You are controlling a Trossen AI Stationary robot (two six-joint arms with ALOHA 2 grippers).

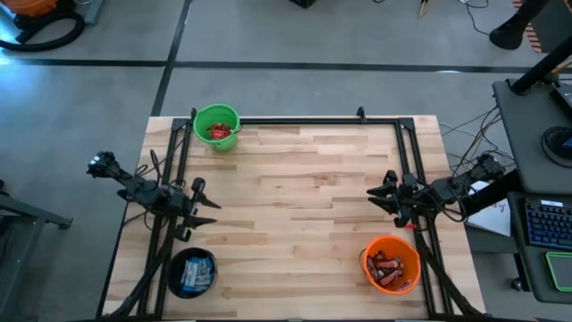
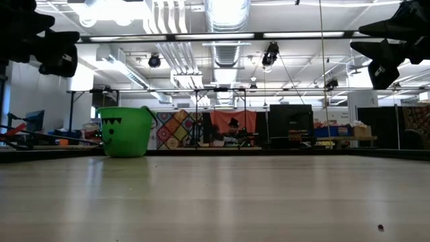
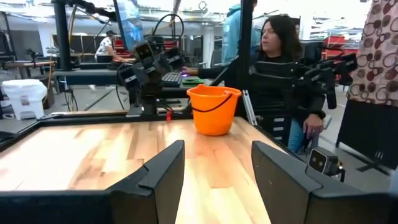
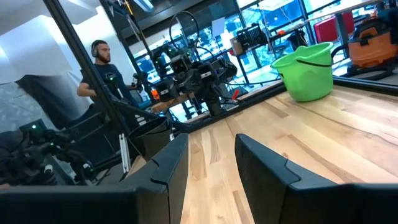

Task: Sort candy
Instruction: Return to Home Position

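Seen from above, red candy (image 1: 219,131) in green bucket (image 1: 198,121) at tabletop's top-left corner, blue-and-white candy (image 1: 194,273) in black bucket (image 1: 173,268) bottom-left, brown bars (image 1: 386,266) in orange bucket (image 1: 391,241) bottom-right, left gripper (image 1: 207,204) at left edge, right gripper (image 1: 380,197) at right edge, both with fingers spread, empty.

- We see a light wooden table (image 1: 295,206) with a black frame rail (image 1: 304,121) along its far edge and down both sides.
- Green bucket (image 1: 198,125) at the far left corner, upright; it has a face printed on it in the low view (image 2: 125,131).
- Black bucket (image 1: 172,268) at the near left corner.
- Orange bucket (image 1: 391,240) at the near right corner, handle down (image 3: 213,111).
- We mark a seated person in a dark top (image 3: 280,68) off the right side of the table.
- Person wearing headphones (image 4: 102,68) off the left side.
- Keyboard (image 1: 547,224) on a desk to the right.
- White pail (image 3: 22,96) sits beyond the table.
- Patterned hanging (image 2: 176,128) in the far room.
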